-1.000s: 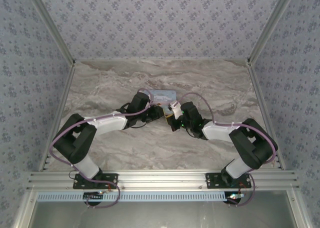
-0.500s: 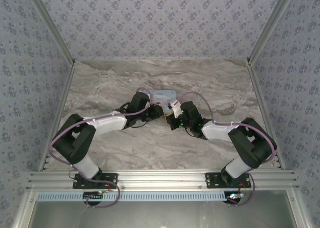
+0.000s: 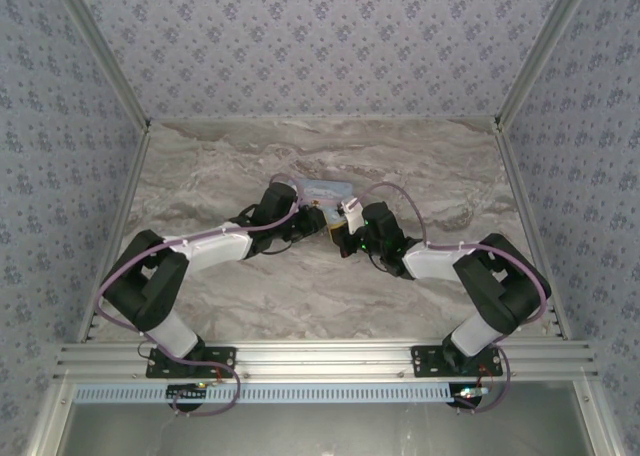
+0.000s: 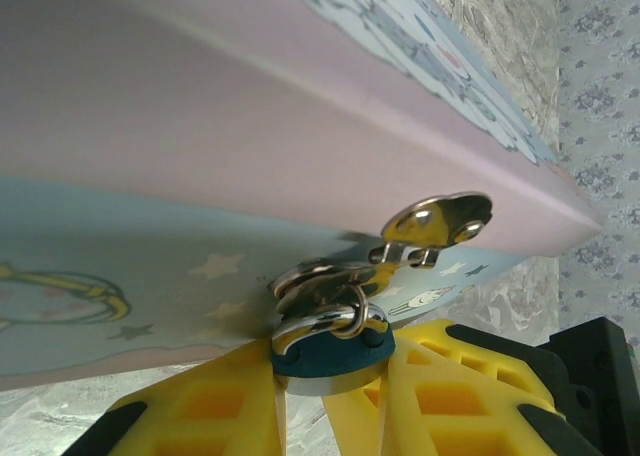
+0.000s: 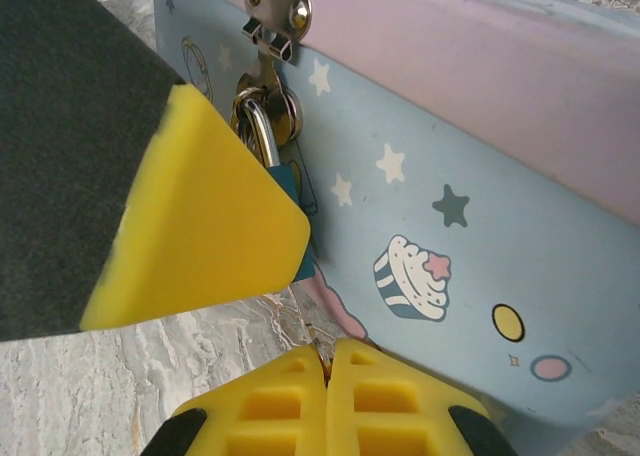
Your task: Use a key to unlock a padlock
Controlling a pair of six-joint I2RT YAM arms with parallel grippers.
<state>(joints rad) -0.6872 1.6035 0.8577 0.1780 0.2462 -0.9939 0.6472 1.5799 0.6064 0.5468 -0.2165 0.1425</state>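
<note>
Carefully hold the left gripper point(image 4: 330, 374) clamped on the teal padlock point(image 4: 335, 348) at the tin box point(image 5: 480, 226) hasp point(image 5: 277, 11), while the clenched right gripper point(image 5: 328, 376), its key unseen, squares up to the keyhole.

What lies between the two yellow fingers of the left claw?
The padlock, gripped by the left claw, its shackle through the hasp of the tin box; the left wrist view shows it.

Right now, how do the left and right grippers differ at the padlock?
The left gripper has its jaws apart, clamped on the teal padlock; the right gripper has its jaws pressed together with no gap. The left gripper is on the padlock; the right gripper sits short of it. Both are yellow-fingered and work at the tin's latch side.
</note>
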